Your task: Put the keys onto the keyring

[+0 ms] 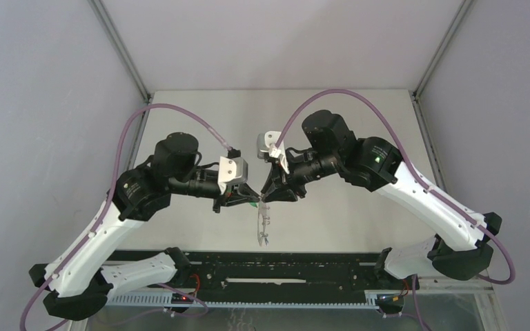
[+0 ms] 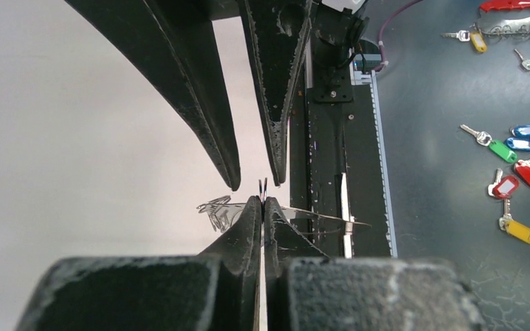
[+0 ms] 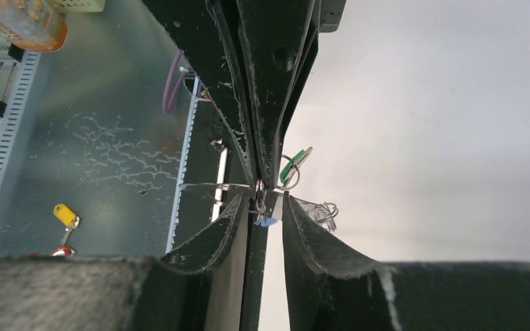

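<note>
The keyring (image 1: 263, 224) hangs in the air between my two grippers, above the table's near middle. It shows edge-on as a thin band in the left wrist view (image 2: 317, 215). My left gripper (image 2: 263, 200) is shut on a thin wire loop at the keyring's rim. My right gripper (image 3: 266, 201) is open, its fingers standing either side of that same spot. The green key (image 3: 291, 167) dangles just beyond the left fingers. A bit of the blue key's head (image 3: 267, 221) shows between my right fingers. In the top view, left gripper (image 1: 254, 201) and right gripper (image 1: 269, 198) nearly touch.
A black rail (image 1: 283, 265) runs along the table's near edge under the keyring. Several spare tagged keys (image 2: 517, 158) lie on the dark floor beside the table, a yellow one (image 3: 65, 215) too. Grey walls (image 1: 41, 103) close both sides.
</note>
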